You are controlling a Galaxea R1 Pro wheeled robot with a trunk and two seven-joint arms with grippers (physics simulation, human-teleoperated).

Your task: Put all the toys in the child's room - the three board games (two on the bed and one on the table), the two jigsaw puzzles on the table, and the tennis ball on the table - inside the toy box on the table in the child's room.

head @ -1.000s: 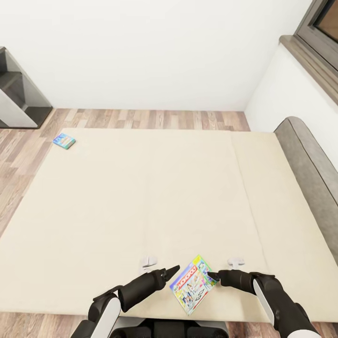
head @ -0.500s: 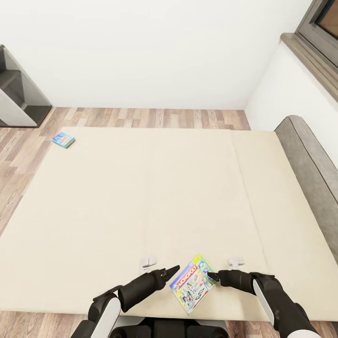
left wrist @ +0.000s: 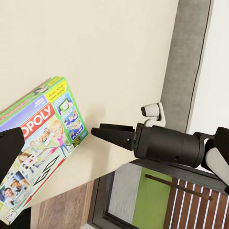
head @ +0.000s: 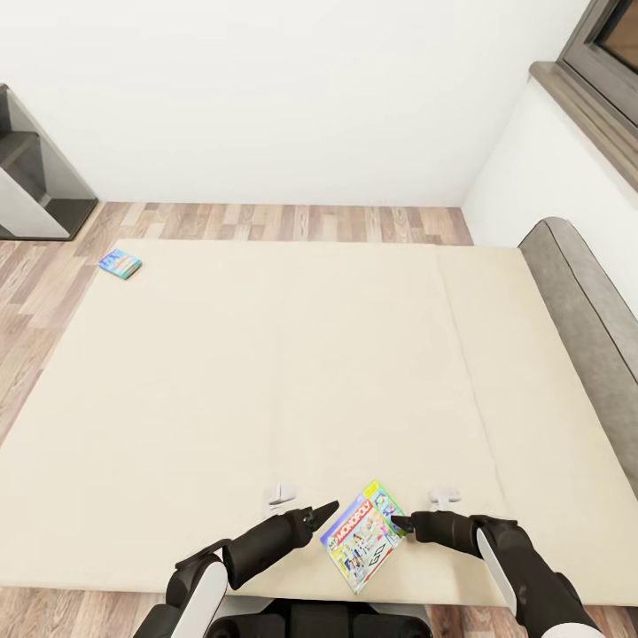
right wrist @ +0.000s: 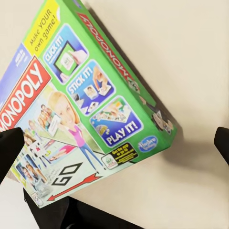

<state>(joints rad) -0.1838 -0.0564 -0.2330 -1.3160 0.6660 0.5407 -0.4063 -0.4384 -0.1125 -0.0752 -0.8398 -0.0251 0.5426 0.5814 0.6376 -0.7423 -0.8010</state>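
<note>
A green-edged Monopoly board game (head: 361,535) lies flat near the front edge of the bed (head: 266,372), on the beige mattress. A smaller blue board game (head: 120,263) rests at the bed's far left corner. My left gripper (head: 326,510) hovers just left of the Monopoly box and is open. My right gripper (head: 399,523) is open at the box's right corner. In the right wrist view the Monopoly box (right wrist: 90,105) reaches in between the spread fingers (right wrist: 8,150). The left wrist view shows the Monopoly box (left wrist: 40,138) and the right gripper (left wrist: 102,132) beside it. Toy box, table, jigsaw puzzles and tennis ball are out of view.
A grey headboard (head: 589,301) bounds the bed on the right. A dark grey stepped unit (head: 35,177) stands at the back left on the wood floor (head: 266,221). A window sill (head: 585,102) juts from the right wall.
The view shifted slightly a second ago. Both grippers and the Monopoly box have stayed almost where they were.
</note>
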